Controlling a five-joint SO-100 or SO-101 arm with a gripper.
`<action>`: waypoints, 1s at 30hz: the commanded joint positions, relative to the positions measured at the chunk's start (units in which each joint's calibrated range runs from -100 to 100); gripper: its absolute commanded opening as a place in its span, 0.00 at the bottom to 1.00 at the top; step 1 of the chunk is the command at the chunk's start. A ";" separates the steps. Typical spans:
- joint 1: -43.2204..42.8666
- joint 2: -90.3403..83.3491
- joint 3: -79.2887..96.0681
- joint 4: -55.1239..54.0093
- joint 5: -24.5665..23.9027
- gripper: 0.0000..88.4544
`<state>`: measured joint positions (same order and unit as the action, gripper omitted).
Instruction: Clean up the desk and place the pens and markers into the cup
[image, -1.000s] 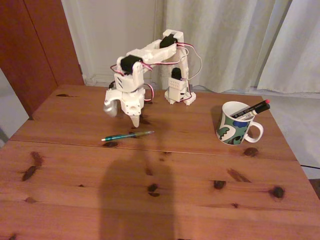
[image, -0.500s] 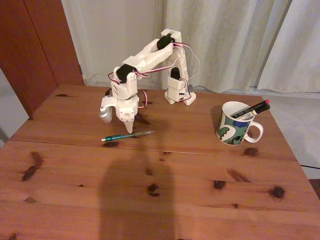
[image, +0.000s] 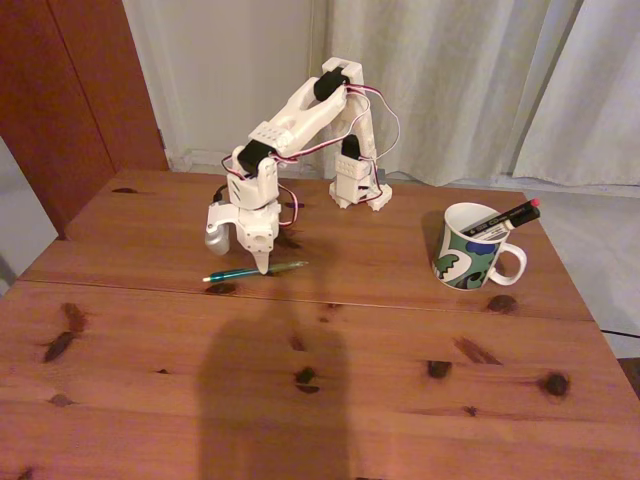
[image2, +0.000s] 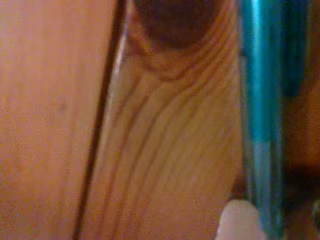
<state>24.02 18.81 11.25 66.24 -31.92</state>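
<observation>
- Our gripper (image: 262, 266) sits right at the teal pen (image: 255, 271); the fingers are slightly spread.
- We'd centre it, pinch mid-barrel, then carry right to the cup (image: 468, 248).

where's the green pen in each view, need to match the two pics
Fixed view: the green pen lies flat on the desk, left of centre, under the gripper, just behind the seam.
Wrist view: the green pen runs top to bottom along the right side, blurred and very close.
Shared landmark: the seam across the desk, the dark line left of centre in the wrist view.
</observation>
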 joint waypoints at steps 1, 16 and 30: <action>-0.58 -0.24 -0.16 -0.65 0.70 0.13; 0.15 -0.24 -0.07 -0.65 4.05 0.13; 1.27 -0.24 -0.07 -0.65 5.15 0.01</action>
<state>24.61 18.81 11.42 66.24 -28.01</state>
